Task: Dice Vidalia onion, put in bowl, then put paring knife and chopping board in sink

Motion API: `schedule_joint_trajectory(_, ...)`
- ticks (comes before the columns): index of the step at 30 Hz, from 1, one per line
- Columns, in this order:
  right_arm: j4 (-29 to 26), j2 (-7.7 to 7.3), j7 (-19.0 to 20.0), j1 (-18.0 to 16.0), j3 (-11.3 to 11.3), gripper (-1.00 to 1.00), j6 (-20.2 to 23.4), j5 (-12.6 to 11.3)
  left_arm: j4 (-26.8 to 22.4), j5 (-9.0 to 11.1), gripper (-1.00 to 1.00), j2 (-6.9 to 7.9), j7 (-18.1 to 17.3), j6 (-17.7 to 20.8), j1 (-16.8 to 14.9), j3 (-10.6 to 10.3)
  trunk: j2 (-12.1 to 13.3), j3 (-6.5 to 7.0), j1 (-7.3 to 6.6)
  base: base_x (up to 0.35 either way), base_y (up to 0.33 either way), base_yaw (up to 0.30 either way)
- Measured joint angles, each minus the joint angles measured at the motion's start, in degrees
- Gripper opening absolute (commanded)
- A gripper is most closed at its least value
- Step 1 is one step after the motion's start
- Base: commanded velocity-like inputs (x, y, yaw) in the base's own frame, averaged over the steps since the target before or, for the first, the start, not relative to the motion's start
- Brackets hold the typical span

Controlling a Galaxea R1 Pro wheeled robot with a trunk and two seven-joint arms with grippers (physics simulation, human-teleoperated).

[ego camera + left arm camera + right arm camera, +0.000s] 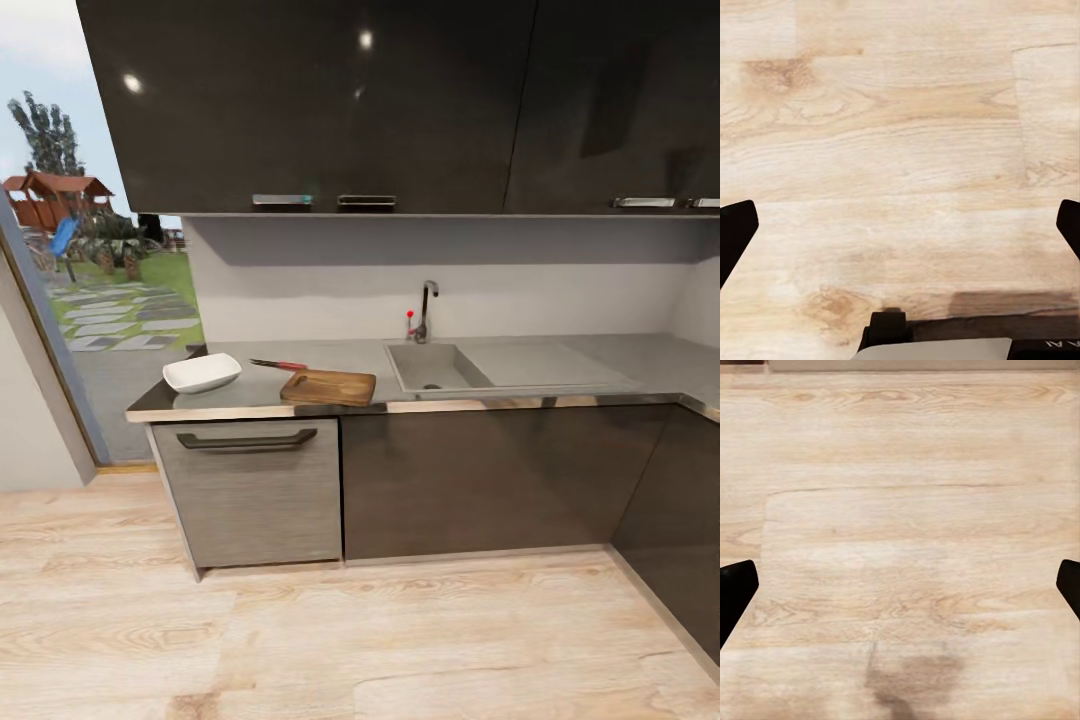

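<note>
Pale wood-plank flooring (pixel 300 640) spreads across the foreground of the kitchen, running up to a row of dark base cabinets (pixel 480 480) and one lighter grey drawer front (pixel 255 490) with a dark bar handle. Above them runs the countertop (pixel 640 365), a grey brushed-steel L that turns toward the robot at the far right. Glossy dark wall cabinets (pixel 320 100) hang overhead, with a plain light backsplash between them and the worktop. At the left, an opening looks out on grass, stepping stones and a red-roofed play structure.

Both grippers hang over bare floor, well short of the counter. The left gripper (pixel 900 225) has its two dark fingertips (pixel 735 232) at opposite edges of its wrist view, spread wide with nothing between them but planks. The right gripper (pixel 900 589) is likewise spread wide and empty, above a faint shadow on the wood.

Ahead of the grippers and up on the worktop, the sink (pixel 435 368) is set into the steel, its drainboard extending right and the tap (pixel 427 310) with a small red knob behind it. Left of the sink lies the chopping board (pixel 328 387), near the counter's front edge. The paring knife (pixel 278 364) rests on the steel just behind the board, and the bowl (pixel 202 372) sits at the counter's left end. The onion cannot be made out in the basin.
</note>
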Motion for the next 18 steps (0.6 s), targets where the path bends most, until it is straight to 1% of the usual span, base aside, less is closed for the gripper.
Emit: schedule_joint_trajectory(18, 0.0, 0.15, 0.0, 0.0, 0.0, 1.00, 0.0, 0.0, 0.1, 0.1, 1.00, 0.00, 0.0, -0.2, 0.0, 0.0, 0.0, 0.00, 0.00, 0.000, 0.000, 0.000)
